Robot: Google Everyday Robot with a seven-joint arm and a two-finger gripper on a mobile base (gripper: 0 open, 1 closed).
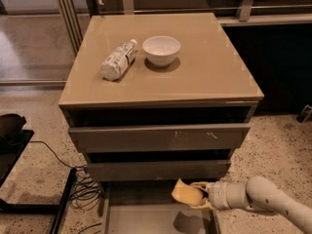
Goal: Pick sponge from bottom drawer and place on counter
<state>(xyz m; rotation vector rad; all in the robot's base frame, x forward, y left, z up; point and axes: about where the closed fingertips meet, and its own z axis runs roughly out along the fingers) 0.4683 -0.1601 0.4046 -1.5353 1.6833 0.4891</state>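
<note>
The pale-yellow sponge (pixel 184 194) is held in my gripper (pixel 197 196), which reaches in from the lower right and is shut on it. The sponge hangs above the open bottom drawer (pixel 141 218), just in front of the middle drawer's front, and casts a shadow on the drawer's grey floor. The beige counter (pixel 204 72) is the cabinet's glossy top, well above the gripper.
A white bowl (pixel 161 49) and a plastic bottle (pixel 118 59) lying on its side sit on the back left of the counter. Cables (pixel 83 189) and a black frame (pixel 29 206) lie on the speckled floor to the left. Two upper drawers (pixel 156 138) are slightly ajar.
</note>
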